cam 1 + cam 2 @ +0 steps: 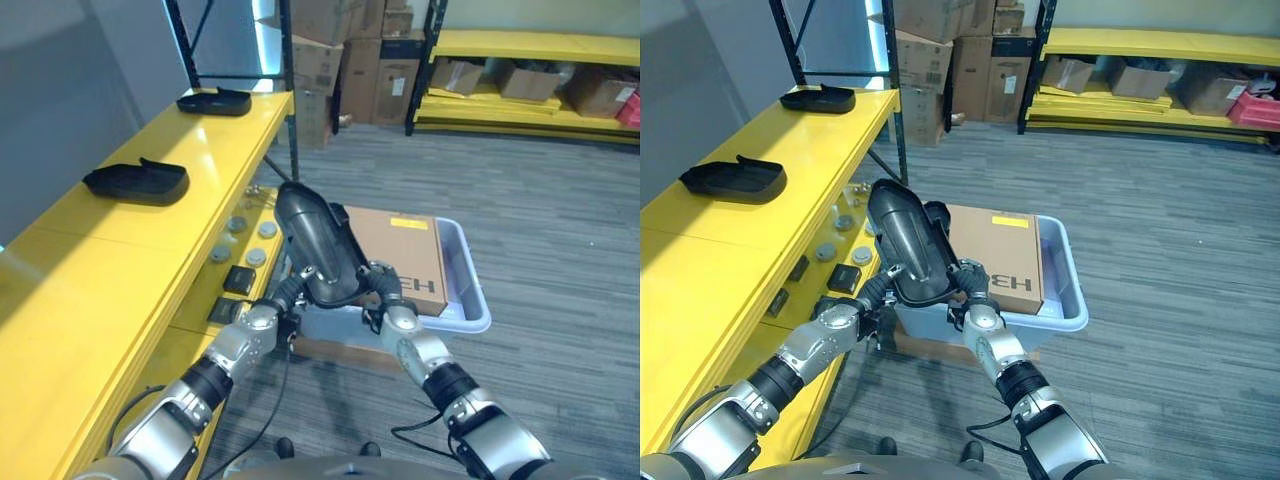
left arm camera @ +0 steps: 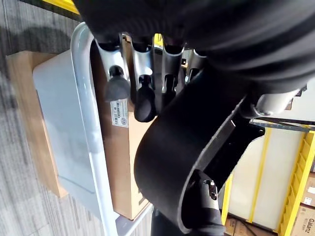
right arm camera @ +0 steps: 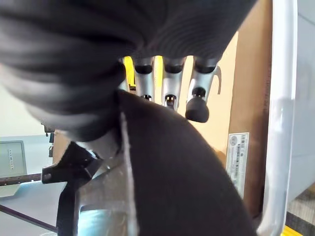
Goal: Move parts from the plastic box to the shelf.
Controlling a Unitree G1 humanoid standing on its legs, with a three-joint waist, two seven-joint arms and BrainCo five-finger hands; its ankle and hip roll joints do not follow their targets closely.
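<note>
Black plastic part (image 1: 315, 245), a long curved shell, is held up between both hands over the near edge of the plastic box (image 1: 468, 300), tilted so its far end rises toward the yellow shelf (image 1: 150, 225). The left robot hand (image 1: 285, 292) grips its lower left edge: in the left wrist view the fingers (image 2: 118, 83) are bent round the rim of the part and the thumb presses the other face. The right robot hand (image 1: 970, 285) holds the lower right edge, and the right wrist view shows its fingers (image 3: 197, 103) curled over the top of the dark shell in the same way. The box sits on the grey carpet floor (image 1: 540, 200) just beside the shelf, and a flat cardboard box (image 1: 400, 255) lies inside it under the lifted part.

Two similar black parts (image 1: 138, 180) and (image 1: 215, 101) already lie on the upper level of the shelf, well apart from each other, so some of the transfer looks done. Small round grey pieces (image 1: 240, 240) and dark blocks (image 1: 238, 280) rest on the lower level. The part in hand is clear of the box but not yet over the shelf; what remains, as I judge it, is to swing it left and set it down there. Whether more parts wait in the box I cannot tell.
</note>
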